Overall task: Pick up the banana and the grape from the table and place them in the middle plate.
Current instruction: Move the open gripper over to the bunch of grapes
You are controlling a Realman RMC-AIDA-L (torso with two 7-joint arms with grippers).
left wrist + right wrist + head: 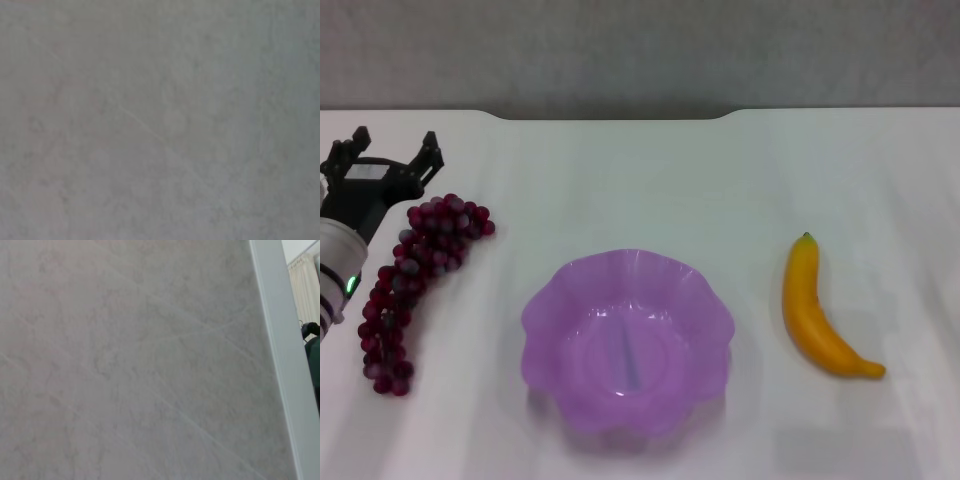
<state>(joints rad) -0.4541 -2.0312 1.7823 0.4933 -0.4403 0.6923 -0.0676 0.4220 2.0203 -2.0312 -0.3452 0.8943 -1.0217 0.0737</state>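
Observation:
In the head view the purple scalloped plate (552,320) sits in the middle of the white table (650,180). The grape bunch (410,275) lies to its left, running from far to near. The banana (812,312) lies to its right, dark tip pointing away. My left gripper (392,152) is at the far left, open and empty, just beyond the far end of the grapes and apart from them. My right gripper is out of view. The left wrist view shows only a plain grey surface.
The table's dark far edge (620,115) has a notch in the middle. The right wrist view shows a grey wall and a pale vertical frame (280,365).

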